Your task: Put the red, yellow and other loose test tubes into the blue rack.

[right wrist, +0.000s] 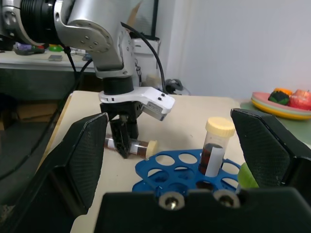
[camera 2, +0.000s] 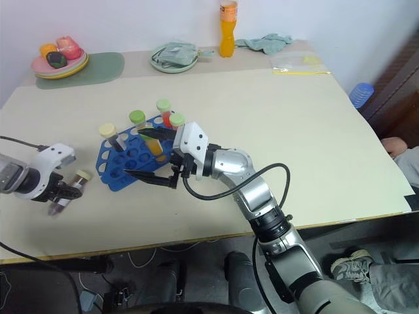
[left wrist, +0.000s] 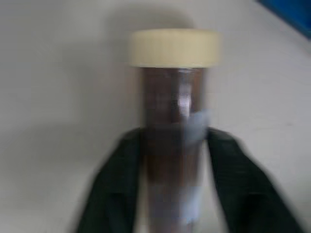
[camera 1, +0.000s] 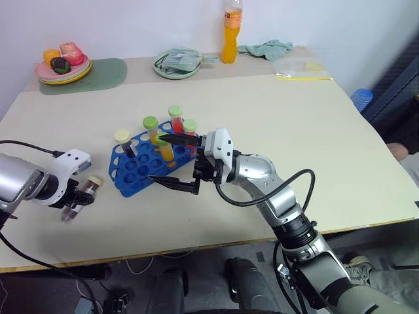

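The blue rack (camera 1: 128, 184) stands left of the table's centre. It holds a cream-capped dark tube (camera 1: 123, 139) and four green-capped tubes: two yellow (camera 1: 152, 127) and two red (camera 1: 175, 116). Left of the rack a loose cream-capped brown test tube (camera 1: 86, 191) lies low over the table. My left gripper (camera 1: 77, 199) is shut on it, and the left wrist view shows both black fingers (left wrist: 116, 189) pressed against its glass (left wrist: 172, 121). My right gripper (camera 1: 175, 162) is open at the rack's right end, level and pointing left, with nothing between its fingers.
Along the back edge are a plate of toy food (camera 1: 62, 65) on a green mat (camera 1: 98, 75), a plate with a cloth (camera 1: 177, 64), an orange bottle (camera 1: 231, 33), a rag (camera 1: 265, 48) and a plastic bag (camera 1: 301, 69). A black cable trails off my left wrist.
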Motion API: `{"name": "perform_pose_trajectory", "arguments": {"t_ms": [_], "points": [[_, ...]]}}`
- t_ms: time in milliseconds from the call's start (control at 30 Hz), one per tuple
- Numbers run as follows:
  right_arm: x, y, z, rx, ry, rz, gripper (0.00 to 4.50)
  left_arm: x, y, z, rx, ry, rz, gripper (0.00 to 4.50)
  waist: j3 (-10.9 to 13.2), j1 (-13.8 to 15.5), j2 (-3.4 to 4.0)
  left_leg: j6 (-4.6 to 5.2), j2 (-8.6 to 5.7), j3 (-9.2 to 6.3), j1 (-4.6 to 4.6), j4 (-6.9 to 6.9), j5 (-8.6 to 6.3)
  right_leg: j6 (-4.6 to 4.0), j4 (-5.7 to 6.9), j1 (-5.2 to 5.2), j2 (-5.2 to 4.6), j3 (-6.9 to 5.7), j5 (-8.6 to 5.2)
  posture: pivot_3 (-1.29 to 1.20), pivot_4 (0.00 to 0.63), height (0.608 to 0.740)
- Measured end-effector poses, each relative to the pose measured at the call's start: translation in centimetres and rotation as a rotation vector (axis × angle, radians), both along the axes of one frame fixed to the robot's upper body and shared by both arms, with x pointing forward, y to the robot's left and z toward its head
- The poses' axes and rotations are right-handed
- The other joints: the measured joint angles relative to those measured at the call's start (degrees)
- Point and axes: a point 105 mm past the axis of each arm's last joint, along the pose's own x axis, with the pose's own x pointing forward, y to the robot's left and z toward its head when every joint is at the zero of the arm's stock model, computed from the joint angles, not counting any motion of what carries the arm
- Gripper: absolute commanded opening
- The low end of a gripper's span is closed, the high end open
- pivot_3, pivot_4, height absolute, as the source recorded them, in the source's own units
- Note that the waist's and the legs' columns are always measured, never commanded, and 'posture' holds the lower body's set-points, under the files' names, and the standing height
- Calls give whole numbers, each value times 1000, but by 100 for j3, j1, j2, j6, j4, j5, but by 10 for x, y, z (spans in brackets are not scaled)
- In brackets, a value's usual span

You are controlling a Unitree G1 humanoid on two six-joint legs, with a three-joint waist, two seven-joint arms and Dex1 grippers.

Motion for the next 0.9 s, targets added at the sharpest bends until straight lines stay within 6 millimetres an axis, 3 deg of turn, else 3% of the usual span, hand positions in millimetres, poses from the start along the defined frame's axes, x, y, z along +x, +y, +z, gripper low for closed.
{"name": "perform_pose_trajectory", "arguments": {"t_ms": [167,233,300,400,500,567,700,767,900], "points": [[6,-12,-11,-93,43,-37,4500,0,8,8,-58,-68,33,746,3,-6,-5,0,2,-4,-7,0,0,-1,2,-9,2,-3,0,0,150,740],[9,-18,-14,-120,49,-50,4500,8,13,29,-129,-244,53,746,4,4,-4,0,2,-4,-18,1,0,0,0,-18,-5,-5,0,0,150,740],[8,-25,-15,-142,50,-55,4500,15,15,59,-164,-537,44,746,4,7,-4,-2,3,1,-23,-1,0,0,-5,-27,-21,-3,0,0,150,740],[12,-42,-29,-206,85,-88,4500,4,16,95,-166,-870,50,746,1,46,-13,-4,-1,17,-28,-1,0,2,-14,-28,-34,1,2,0,150,740],[16,-64,-52,-291,157,-146,4500,-22,-21,111,-247,-1097,-50,746,1,140,-13,-5,-6,25,-28,3,0,5,-18,-25,-60,6,3,0,150,740],[20,-74,-63,-323,186,-182,4500,-36,-66,108,-349,-1187,-138,746,0,222,-22,-13,-21,23,-26,17,5,19,-19,-9,-69,4,10,0,150,740],[22,-77,-67,-328,196,-199,4500,-34,-128,93,-342,-1312,-173,746,-3,305,-19,-18,-40,24,32,23,8,30,-43,62,-64,8,19,0,150,740],[24,-79,-71,-329,210,-214,4500,-27,-142,79,-259,-1363,-144,746,-4,302,-21,-17,-37,24,71,9,8,18,-71,109,-56,10,12,0,150,740],[27,-79,-73,-324,220,-236,4500,-9,-143,56,-118,-1457,35,746,-7,289,-13,-10,-25,21,74,1,4,27,-99,120,-39,10,18,0,150,740]]}}
